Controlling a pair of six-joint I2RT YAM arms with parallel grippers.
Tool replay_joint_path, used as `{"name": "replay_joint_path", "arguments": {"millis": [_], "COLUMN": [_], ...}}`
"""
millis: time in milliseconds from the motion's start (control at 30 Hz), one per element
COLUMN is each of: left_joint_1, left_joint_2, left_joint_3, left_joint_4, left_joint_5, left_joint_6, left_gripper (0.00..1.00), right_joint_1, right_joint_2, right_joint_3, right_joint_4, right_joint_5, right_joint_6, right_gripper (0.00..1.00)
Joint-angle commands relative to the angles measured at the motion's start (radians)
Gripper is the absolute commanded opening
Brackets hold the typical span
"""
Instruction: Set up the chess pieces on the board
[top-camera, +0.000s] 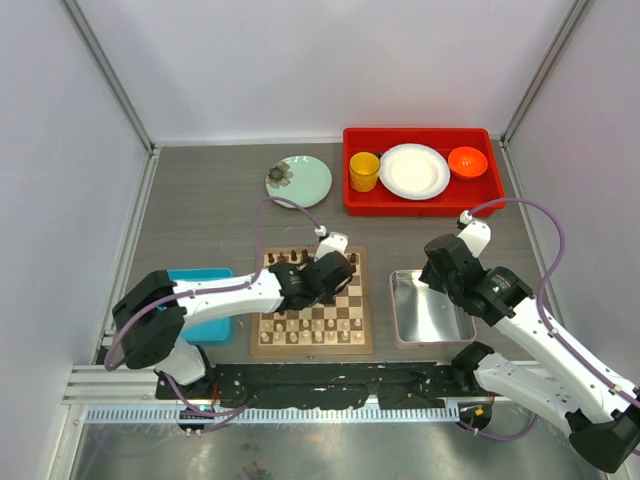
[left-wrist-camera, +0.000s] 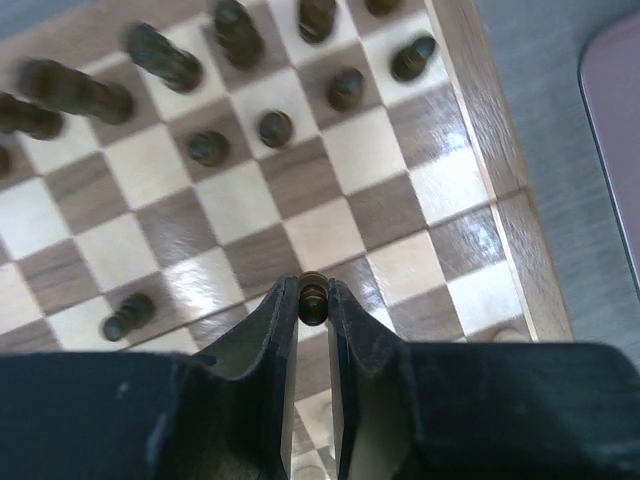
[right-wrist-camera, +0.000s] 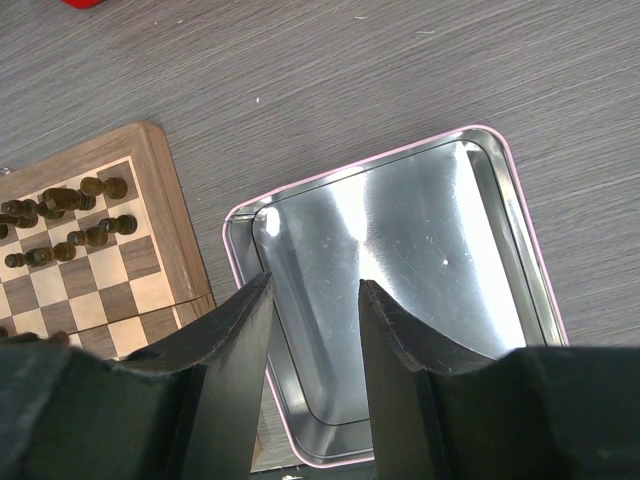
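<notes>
The board (top-camera: 366, 300) lies in front of the left arm, and its pale border (left-wrist-camera: 490, 130) runs down the right of the left wrist view. My left gripper (left-wrist-camera: 313, 290) hangs over the board's right half, shut on a small dark chess piece (left-wrist-camera: 313, 300) pinched at the fingertips. Several dark pieces (left-wrist-camera: 275, 128) stand on the far rows, and one (left-wrist-camera: 128, 315) stands on a near-left square. Cream pieces (top-camera: 310, 330) fill the near rows. My right gripper (right-wrist-camera: 315, 282) stands open and empty above the silver tray (right-wrist-camera: 400, 250).
The silver tray (top-camera: 395, 310) sits right of the board, and a blue tray (top-camera: 205, 300) lies left of it under the left arm. At the back are a red bin (top-camera: 420, 207) holding a yellow cup, a white plate and an orange bowl, and a green plate (top-camera: 298, 180).
</notes>
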Motion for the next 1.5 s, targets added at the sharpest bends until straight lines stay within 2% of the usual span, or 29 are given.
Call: {"name": "replay_joint_path", "arguments": {"millis": [0,200,400,700,1467], "left_joint_1": [0.069,0.196,0.262,0.271,0.271], "left_joint_2": [-0.093,-0.172,-0.175,-0.129,-0.021], "left_joint_3": [-0.01,-0.047,-0.054,-0.071,-0.071], "left_joint_4": [0.004,0.027,0.061,0.124,0.187], "left_joint_5": [-0.08,-0.106,-0.074,0.006,0.015], "left_joint_6": [0.013,0.042,0.062,0.053,0.056], "left_gripper": [0.19,0.2,0.21,0.21,0.21], "right_joint_1": [-0.004,-0.004,-0.004,-0.004,-0.005], "right_joint_2": [-0.017,-0.017,-0.014,-0.009,-0.001], "right_joint_3": [0.003,0.002,0.005,0.007,0.017], "right_joint_4": [-0.004,-0.006,-0.006,-0.006,-0.006], "right_joint_5": [0.029,0.029,0.032,0.032,0.035], "right_joint_6": [0.003,0.003,0.001,-0.002,-0.01], "right_gripper": [0.45,0.45,0.45,0.45,0.45]}}
